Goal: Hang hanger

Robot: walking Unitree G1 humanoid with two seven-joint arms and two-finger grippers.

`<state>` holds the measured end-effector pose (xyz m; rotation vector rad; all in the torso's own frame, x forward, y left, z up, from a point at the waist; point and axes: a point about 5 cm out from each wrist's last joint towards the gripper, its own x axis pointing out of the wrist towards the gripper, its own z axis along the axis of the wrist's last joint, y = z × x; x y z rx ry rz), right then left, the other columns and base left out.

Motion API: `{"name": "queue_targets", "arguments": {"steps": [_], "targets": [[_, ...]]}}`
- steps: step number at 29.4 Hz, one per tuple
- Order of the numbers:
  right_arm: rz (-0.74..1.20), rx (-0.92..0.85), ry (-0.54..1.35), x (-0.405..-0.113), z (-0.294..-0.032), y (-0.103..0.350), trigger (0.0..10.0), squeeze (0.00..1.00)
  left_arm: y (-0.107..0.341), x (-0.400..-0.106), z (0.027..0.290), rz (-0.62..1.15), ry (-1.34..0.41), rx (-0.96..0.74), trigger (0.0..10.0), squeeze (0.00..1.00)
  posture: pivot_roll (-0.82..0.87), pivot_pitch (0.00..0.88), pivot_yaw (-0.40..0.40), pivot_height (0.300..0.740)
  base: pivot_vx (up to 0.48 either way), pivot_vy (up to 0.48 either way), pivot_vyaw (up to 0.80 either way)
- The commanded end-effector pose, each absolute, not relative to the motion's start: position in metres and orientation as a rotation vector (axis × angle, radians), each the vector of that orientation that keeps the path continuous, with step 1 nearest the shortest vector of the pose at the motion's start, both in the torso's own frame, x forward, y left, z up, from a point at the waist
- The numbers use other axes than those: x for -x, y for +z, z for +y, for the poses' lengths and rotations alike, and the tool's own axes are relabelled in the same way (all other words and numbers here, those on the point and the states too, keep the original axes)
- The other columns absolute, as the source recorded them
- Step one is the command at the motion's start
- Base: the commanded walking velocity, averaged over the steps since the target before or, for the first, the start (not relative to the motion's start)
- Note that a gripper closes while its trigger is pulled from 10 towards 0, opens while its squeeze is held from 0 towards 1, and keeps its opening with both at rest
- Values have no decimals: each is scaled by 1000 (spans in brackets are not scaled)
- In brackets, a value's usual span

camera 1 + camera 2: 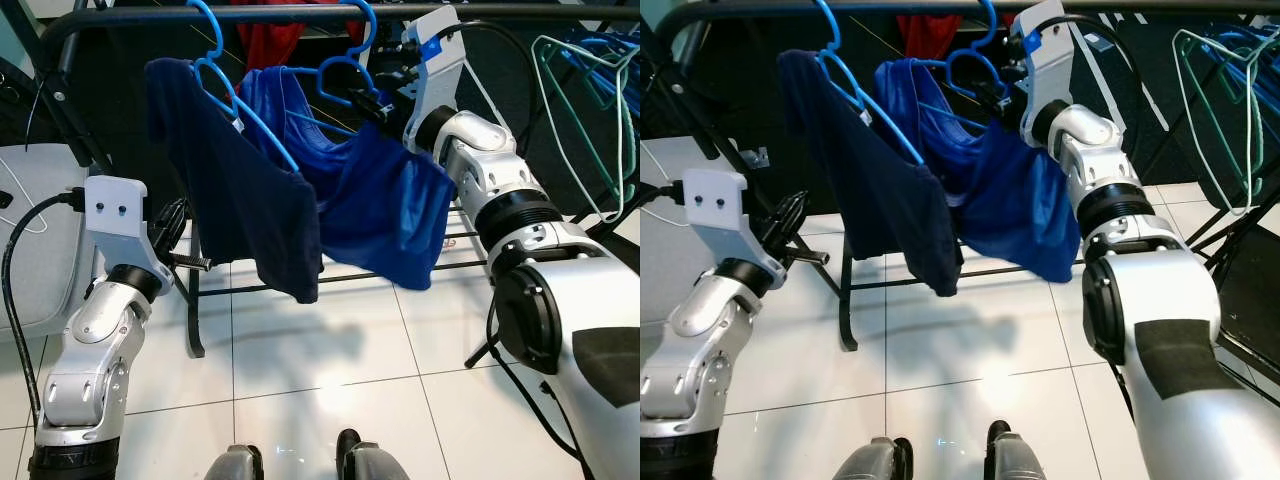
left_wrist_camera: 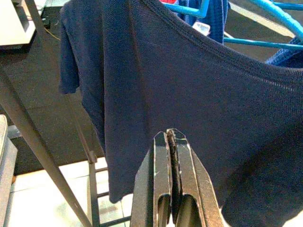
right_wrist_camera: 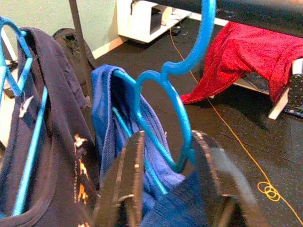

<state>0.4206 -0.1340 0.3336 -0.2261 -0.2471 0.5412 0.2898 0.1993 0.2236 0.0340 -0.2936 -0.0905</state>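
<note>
Hanging is at its last step: the right gripper (image 3: 163,175) sits up by the rail (image 1: 300,14) of the clothes rack, its jaws spread to either side of the blue hanger (image 1: 345,72) that carries the royal-blue shirt (image 1: 385,205). The hook appears to sit over the rail; judged from that, the next move calls for a clean backward withdrawal without snagging the hanger neck or dragging the shirt along. A second blue hanger (image 1: 222,75) with a navy shirt (image 1: 235,195) hangs just beside it on the same rail. The left gripper (image 2: 171,189) waits low near the navy shirt, jaws pressed together on nothing. The right wrist view shows a red garment (image 3: 246,61) beyond the rail and the gap between jaws and hanger; the head views instead show green hangers (image 1: 590,110) off to the right.
</note>
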Motion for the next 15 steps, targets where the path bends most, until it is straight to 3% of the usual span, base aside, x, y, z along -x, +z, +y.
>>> {"name": "queue_targets", "arguments": {"steps": [1, 15], "targets": [[-226, 235, 549, -421, -136, 335, 0, 0, 215, -289, 203, -248, -87, -40, 10000, 0, 29, 341, -19, 740, 0, 0, 0], [-232, 247, 534, -421, -140, 337, 0, 0, 216, -290, 203, -249, -88, -45, 10000, 0, 33, 333, -15, 740, 0, 0, 0]]}}
